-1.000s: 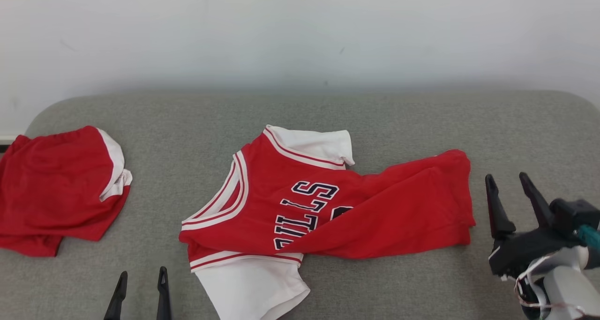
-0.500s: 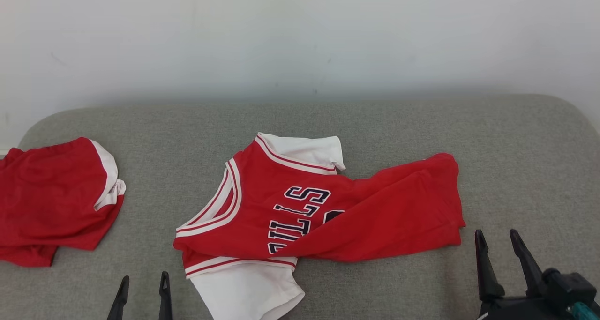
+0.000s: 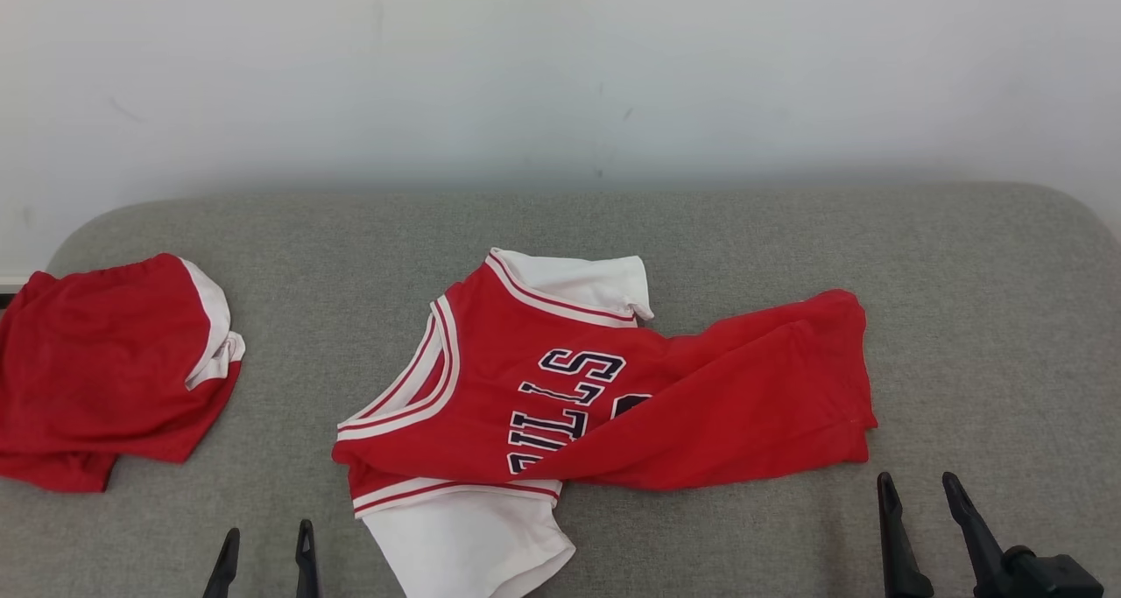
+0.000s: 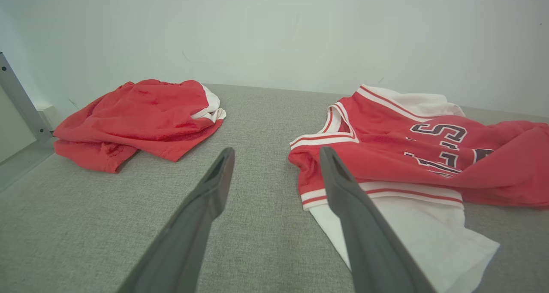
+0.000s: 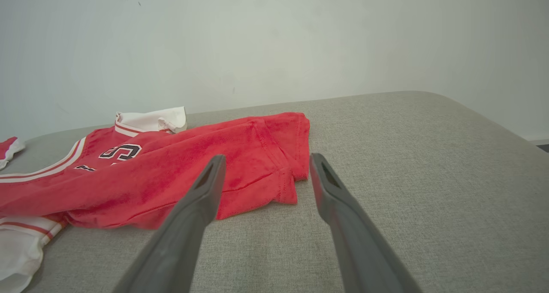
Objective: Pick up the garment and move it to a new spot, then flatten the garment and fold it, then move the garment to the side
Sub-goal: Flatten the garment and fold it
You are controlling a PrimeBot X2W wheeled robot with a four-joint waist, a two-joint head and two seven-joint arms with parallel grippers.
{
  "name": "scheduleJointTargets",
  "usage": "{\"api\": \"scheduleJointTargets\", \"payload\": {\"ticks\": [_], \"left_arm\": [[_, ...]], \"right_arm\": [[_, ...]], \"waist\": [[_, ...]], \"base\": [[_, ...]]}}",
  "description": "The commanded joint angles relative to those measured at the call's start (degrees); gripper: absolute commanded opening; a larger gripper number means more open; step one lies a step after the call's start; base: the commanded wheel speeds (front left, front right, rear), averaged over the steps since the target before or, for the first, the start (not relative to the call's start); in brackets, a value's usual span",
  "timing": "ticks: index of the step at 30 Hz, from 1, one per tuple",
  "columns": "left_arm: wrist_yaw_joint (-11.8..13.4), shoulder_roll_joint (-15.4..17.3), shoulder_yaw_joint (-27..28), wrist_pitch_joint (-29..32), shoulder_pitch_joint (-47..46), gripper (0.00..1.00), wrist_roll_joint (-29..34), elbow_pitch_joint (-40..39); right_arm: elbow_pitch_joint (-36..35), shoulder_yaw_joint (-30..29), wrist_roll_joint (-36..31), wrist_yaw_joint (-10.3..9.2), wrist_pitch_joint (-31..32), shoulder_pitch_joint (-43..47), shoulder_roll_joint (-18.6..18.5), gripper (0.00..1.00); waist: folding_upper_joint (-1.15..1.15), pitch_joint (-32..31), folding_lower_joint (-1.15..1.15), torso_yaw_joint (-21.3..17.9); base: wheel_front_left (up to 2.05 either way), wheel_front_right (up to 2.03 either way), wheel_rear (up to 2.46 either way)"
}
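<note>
Moved: right gripper (image 3: 917,482) has drawn back from beside the jersey (image 3: 701,405) to the lower right.
Grip, right: fingers apart, empty, just short of the hem.
Grip, left: left gripper (image 3: 268,532) spread, touching nothing.
Jersey: middle of the cushion (image 3: 744,230), seemingly folded across.

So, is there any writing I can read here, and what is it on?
"LLS": dark letters on the red jersey, running sideways; the word's start is hidden under a fold.
A dark mark beside them is mostly covered: unreadable.
No text seen on the other red garment.
</note>
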Motion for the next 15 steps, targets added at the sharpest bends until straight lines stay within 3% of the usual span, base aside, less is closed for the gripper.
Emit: {"api": "scheduleJointTargets", "payload": {"ticks": [1,6,15], "left_arm": [[0.18,-0.06,0.13,-0.19,0.23,1.0,0.52,0.1],[0.35,-0.05,0.29,-0.19,-0.26,1.0,0.28,-0.21],[0.37,-0.06,-0.18,-0.19,-1.19,1.0,-0.07,-0.32]], "right_arm": [[-0.1,-0.12,-0.23,-0.13,-0.03,-0.05,0.14,1.0],[1.05,0.34,-0.2,-0.13,-0.02,-1.14,-0.29,1.0],[7.98,2.34,-0.12,-0.13,1.72,-9.02,-4.53,1.0]], "waist": [[0.0,0.07,0.0,0.08],[0.0,0.44,0.0,0.23],[0.0,1.87,0.0,0.59]], "base": [[0.0,0.0,0.0],[0.0,0.0,0.0],[0.0,0.0,0.0]]}}
